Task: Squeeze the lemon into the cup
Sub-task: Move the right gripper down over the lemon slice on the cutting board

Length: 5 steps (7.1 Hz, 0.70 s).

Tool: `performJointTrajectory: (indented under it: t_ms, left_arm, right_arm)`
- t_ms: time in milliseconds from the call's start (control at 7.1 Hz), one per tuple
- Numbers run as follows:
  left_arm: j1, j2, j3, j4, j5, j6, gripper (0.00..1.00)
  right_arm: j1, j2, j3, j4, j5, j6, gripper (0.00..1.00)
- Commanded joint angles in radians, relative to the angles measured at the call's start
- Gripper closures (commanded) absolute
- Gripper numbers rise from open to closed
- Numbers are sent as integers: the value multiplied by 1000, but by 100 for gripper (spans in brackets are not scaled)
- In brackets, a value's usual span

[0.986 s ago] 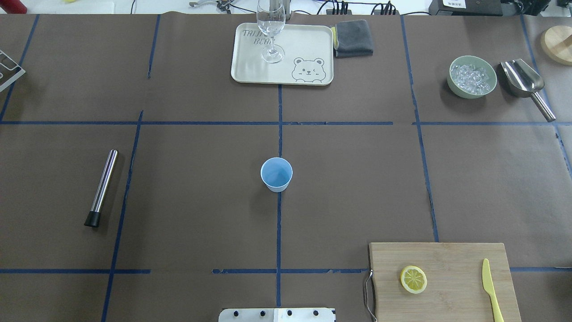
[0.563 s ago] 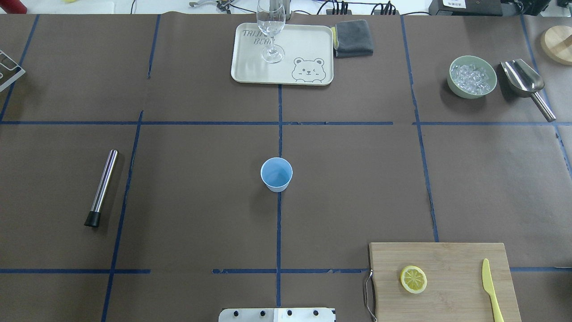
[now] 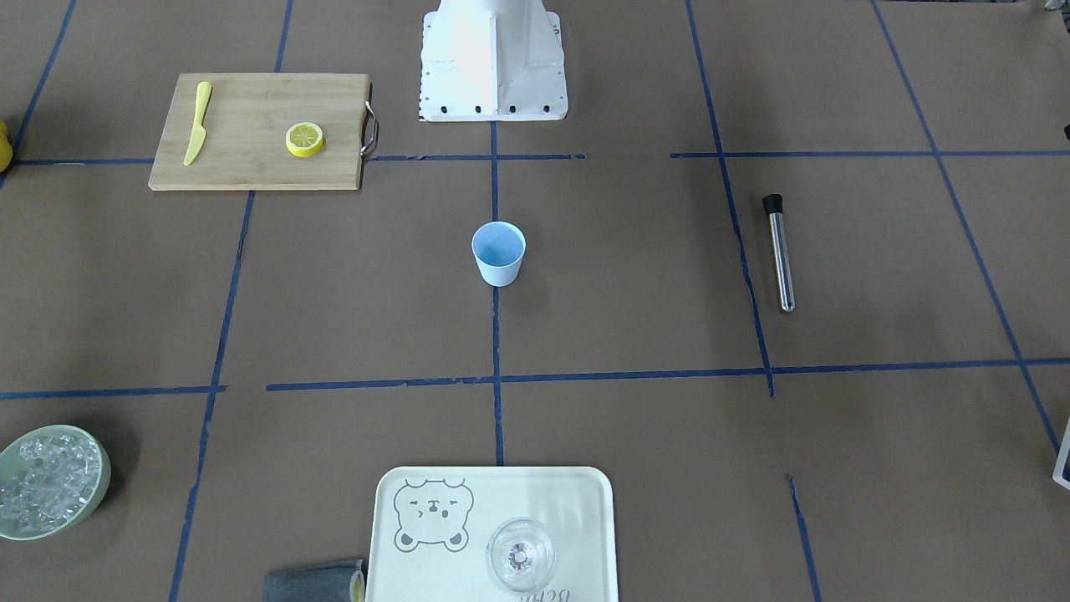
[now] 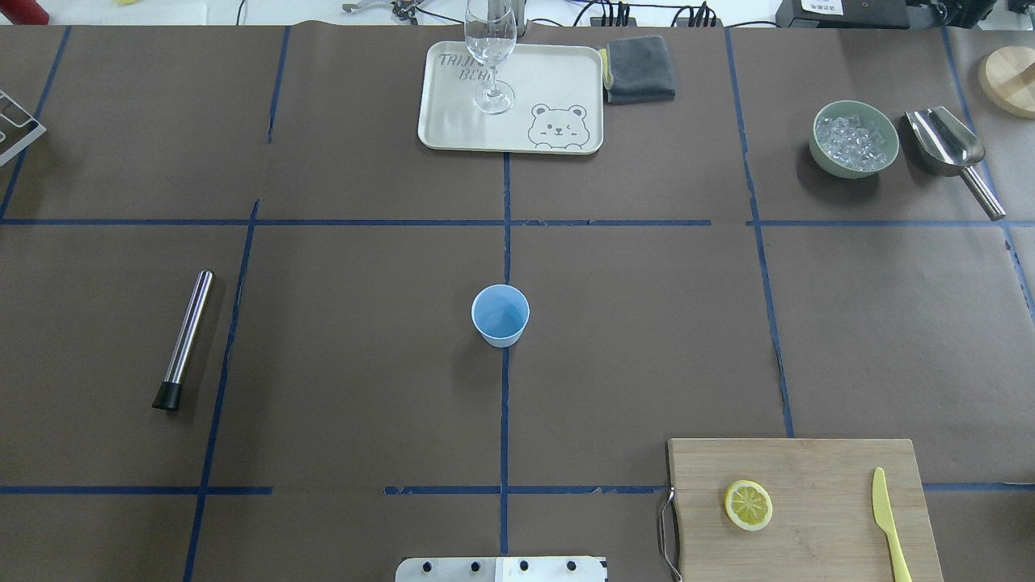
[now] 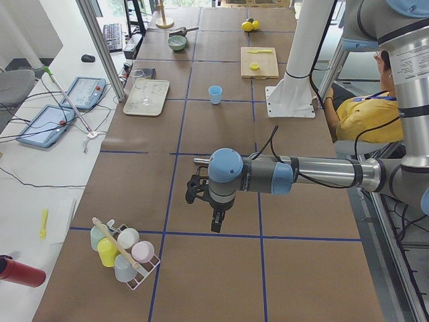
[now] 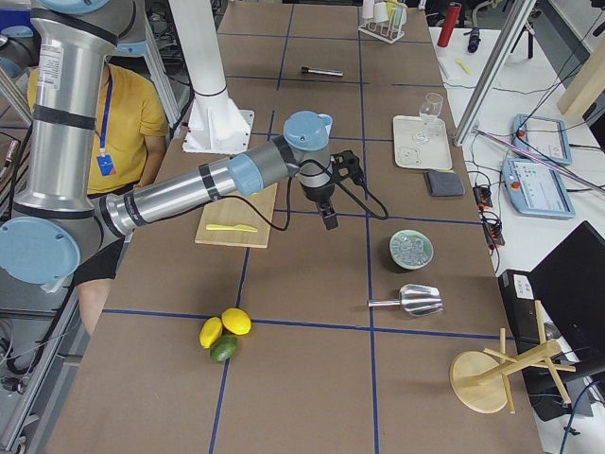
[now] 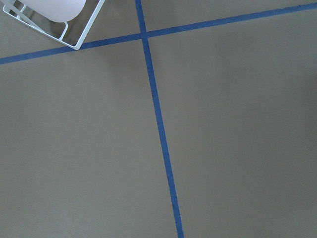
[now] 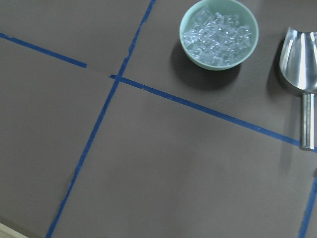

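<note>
The smooth, pale blue plastic cup [image 4: 500, 315] stands upright at the middle of the brown paper-covered worktop [image 4: 340, 364], on a blue tape line. The round lemon [image 4: 748, 505] lies cut face up on the bamboo board [image 4: 817, 469] at the near right, well apart from the cup, with a slim yellow knife [image 4: 888, 517] alongside. The left gripper [image 5: 215, 221] and right gripper [image 6: 329, 220] hang over bare paper. I cannot tell whether their fingers are spread or pressed together.
</note>
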Motion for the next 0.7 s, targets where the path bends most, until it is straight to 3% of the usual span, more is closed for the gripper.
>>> performJointTrajectory:
  t_ms: [0, 282, 563]
  left_arm:
    - [0, 2, 0, 0, 0, 0, 0]
    - [0, 0, -2, 0, -2, 0, 0]
    - [0, 0, -8, 0, -6, -2, 0]
  right_arm:
    - [-258, 36, 69, 61, -157, 414, 0]
    - [-594, 55, 137, 61, -472, 787, 0]
    - [-780, 47, 189, 61, -538, 940, 0]
